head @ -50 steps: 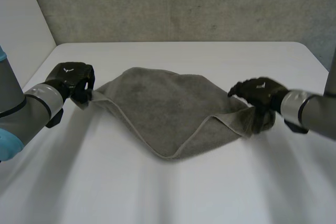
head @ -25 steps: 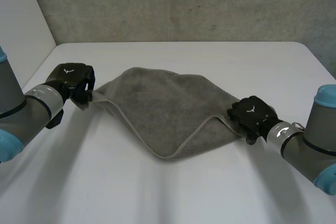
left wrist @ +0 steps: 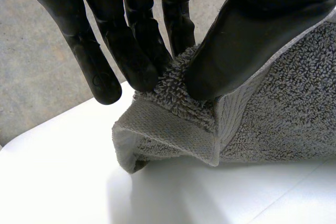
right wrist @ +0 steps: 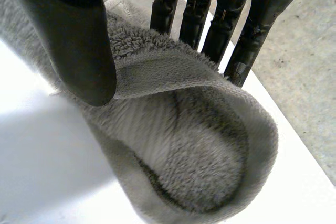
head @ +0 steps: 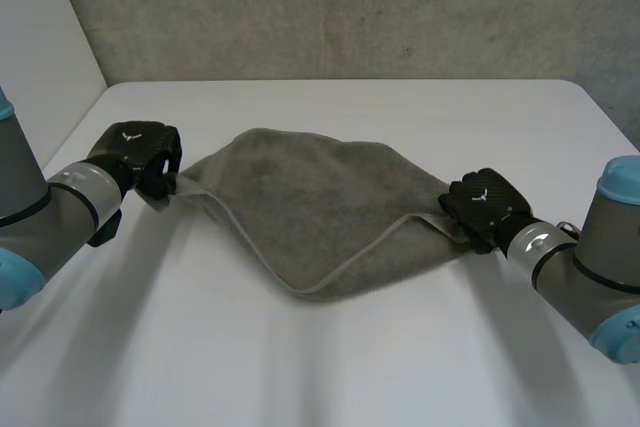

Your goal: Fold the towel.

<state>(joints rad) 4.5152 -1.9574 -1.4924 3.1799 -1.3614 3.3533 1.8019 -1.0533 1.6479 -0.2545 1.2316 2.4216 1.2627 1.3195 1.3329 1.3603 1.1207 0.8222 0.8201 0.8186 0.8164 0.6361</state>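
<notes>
Towel (head: 310, 207) lies spread diamond-wise at the centre of the white table (head: 300, 367). Left hand (head: 135, 155) pinches its 9 o'clock corner between thumb and fingers; right hand (head: 485, 209) grips the 3 o'clock corner, thumb pressing cloth against fingers.

left arm (head: 55, 205): cut by edge | towel (head: 320, 197) corner: under right hand (head: 485, 209) (hidden)
</notes>
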